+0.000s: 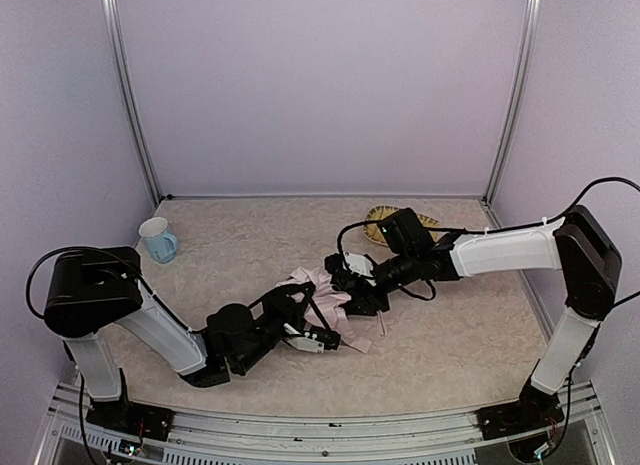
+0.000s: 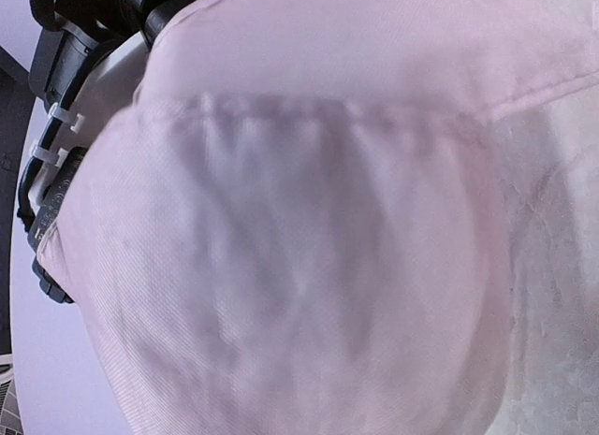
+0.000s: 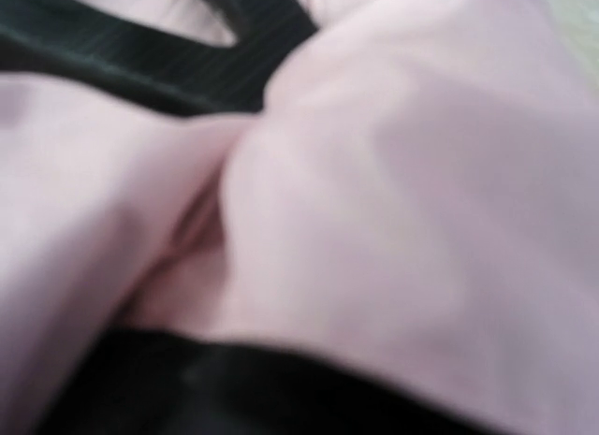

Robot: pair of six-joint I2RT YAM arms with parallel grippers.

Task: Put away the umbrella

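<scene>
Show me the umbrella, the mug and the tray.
umbrella (image 1: 322, 283): top view, on the pink canopy folds.
mug (image 1: 157, 241): top view, on its pale blue side.
tray (image 1: 377, 225): top view, on its woven left rim.

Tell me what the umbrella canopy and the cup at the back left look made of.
The umbrella canopy: thin woven fabric, matte pale pink, with a fine weave and a stitched seam visible. The cup: likely glazed ceramic, smooth pale blue, though plastic is possible.
</scene>
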